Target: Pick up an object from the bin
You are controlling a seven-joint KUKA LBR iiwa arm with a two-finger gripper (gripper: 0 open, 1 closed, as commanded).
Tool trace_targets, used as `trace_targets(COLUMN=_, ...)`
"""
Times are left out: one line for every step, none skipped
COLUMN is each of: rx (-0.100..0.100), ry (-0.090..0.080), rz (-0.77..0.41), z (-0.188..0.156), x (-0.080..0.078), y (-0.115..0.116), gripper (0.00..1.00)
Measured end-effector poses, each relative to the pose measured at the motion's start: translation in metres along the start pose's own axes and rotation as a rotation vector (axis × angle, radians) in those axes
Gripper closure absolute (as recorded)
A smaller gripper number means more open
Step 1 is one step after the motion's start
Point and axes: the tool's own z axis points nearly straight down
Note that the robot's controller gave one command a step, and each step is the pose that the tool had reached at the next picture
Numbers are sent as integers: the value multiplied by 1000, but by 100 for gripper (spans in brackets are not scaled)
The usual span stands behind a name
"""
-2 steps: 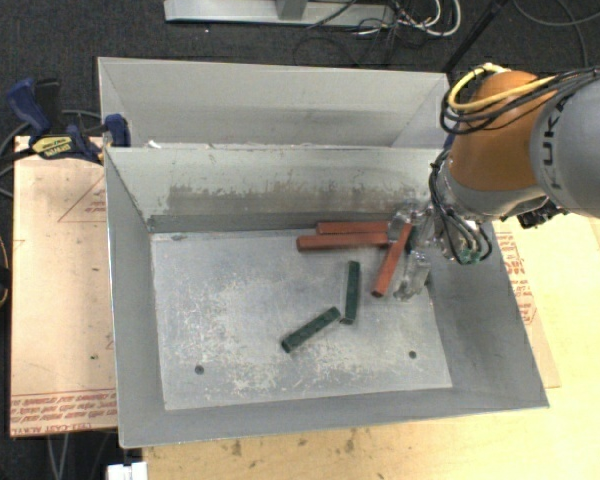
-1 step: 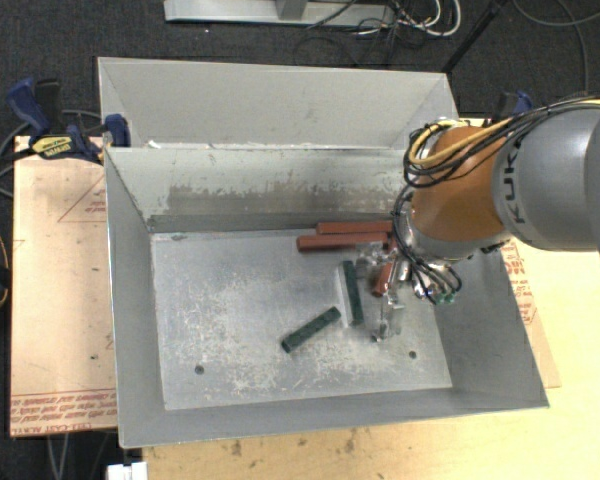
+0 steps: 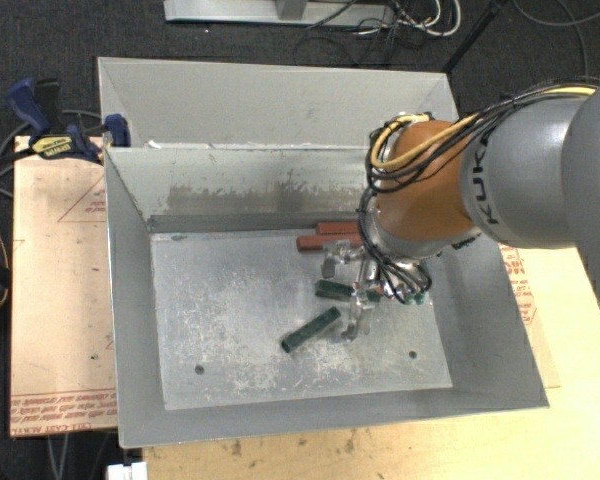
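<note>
Grey metal bin point(image 3: 230, 308), its floor scuffed pale. Dark room floor around it, cables point(image 3: 420, 8) at upper frame. Gripper point(image 3: 355, 303) low, right of centre; open or closed, cannot tell. Dark green stick point(image 3: 310, 331) lies flat just beside it, long axis diagonal, lower left to upper right. Reddish-brown blocks point(image 3: 325, 236) by back wall.
</note>
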Motion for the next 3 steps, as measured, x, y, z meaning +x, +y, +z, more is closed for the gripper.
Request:
trace_targets(rx=0, ry=2, rz=-473, z=21, x=7, y=54, gripper=0)
trace_targets(rx=2, ry=-1, rz=-470, z=20, x=6, y=53, gripper=100)
trace_targets(rx=8, ry=-8, rz=-686, z=-252, x=33, y=14, gripper=100)
